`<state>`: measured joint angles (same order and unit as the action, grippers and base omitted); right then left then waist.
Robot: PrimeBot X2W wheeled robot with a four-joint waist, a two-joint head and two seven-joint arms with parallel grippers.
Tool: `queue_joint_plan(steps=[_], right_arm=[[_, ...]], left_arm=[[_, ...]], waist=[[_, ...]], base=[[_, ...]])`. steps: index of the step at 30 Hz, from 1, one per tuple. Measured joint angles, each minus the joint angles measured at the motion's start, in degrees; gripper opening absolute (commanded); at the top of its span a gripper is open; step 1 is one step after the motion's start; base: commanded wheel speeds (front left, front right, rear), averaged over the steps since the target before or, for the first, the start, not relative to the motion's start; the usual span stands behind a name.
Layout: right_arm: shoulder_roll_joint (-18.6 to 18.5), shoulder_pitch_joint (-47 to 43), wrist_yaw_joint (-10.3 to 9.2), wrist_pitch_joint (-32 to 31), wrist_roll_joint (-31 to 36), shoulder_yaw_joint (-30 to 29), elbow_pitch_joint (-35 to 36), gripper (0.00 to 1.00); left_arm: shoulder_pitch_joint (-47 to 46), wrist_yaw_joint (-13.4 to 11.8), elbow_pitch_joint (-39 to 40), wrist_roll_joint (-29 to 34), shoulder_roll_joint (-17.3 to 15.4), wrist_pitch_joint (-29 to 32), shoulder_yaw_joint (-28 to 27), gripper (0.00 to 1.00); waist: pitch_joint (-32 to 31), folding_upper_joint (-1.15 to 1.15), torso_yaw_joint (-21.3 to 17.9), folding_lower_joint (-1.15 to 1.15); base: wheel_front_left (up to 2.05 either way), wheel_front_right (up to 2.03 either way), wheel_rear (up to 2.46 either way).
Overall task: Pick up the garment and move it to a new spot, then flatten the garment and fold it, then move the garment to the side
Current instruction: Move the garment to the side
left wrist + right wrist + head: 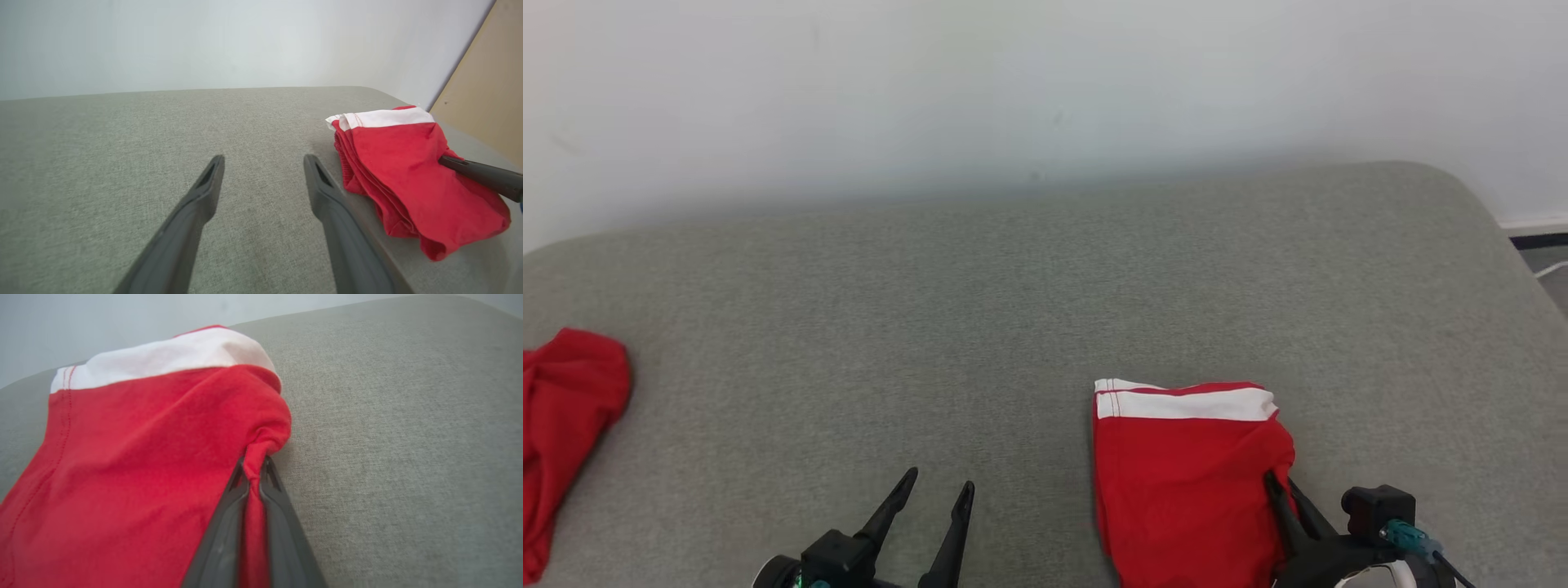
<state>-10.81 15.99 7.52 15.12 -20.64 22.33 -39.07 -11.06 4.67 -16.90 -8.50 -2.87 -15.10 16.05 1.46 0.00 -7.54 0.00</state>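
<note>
grey cushion [1013, 269] | folded red garment [1184, 482] | right hand [1278, 482] pinching its right edge

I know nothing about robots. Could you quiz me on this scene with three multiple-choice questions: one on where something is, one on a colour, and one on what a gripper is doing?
1. Where does the folded garment lie?
A. on the grey surface, by the right gripper
B. against the far wall
C. on the floor

2. What colour is the band along its far edge?
A. blue
B. white
C. black

3. How is the left gripper?
A. shut on the garment
B. shut on nothing
C. open and empty

Answers:
1 A, the garment's side is pinched in the right gripper.
2 B, a white strip tops the red cloth.
3 C, it is spread wide over bare surface.
</note>
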Motion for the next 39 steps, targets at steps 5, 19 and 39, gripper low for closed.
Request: queue_joint_plan(steps=[5, 19, 39], right_arm=[[0.09, 0.38, 0.00, -0.01, 0.00, 0.00, -0.09, 0.00], [-0.36, 1.18, 0.00, -0.01, -0.11, 2.29, -0.74, 0.00], [-9.15, 26.39, 0.00, 0.00, 6.44, -7.88, -5.21, 0.00]], left_arm=[[-0.82, -0.19, 0.31, 0.11, 0.00, 0.00, 0.16, 1.00], [-2.53, -0.18, 2.99, -1.71, 0.05, 0.00, 0.85, 1.00], [-11.87, -0.21, 5.63, 4.02, -0.03, 0.00, 3.02, 1.00]], waist=[[0.26, 0.00, -4.02, 0.00], [1.48, 0.00, -14.82, 0.00], [14.92, 0.01, -11.51, 0.01]], base=[[0.00, 0.00, 0.00], [0.00, 0.00, 0.00], [0.00, 0.00, 0.00]])
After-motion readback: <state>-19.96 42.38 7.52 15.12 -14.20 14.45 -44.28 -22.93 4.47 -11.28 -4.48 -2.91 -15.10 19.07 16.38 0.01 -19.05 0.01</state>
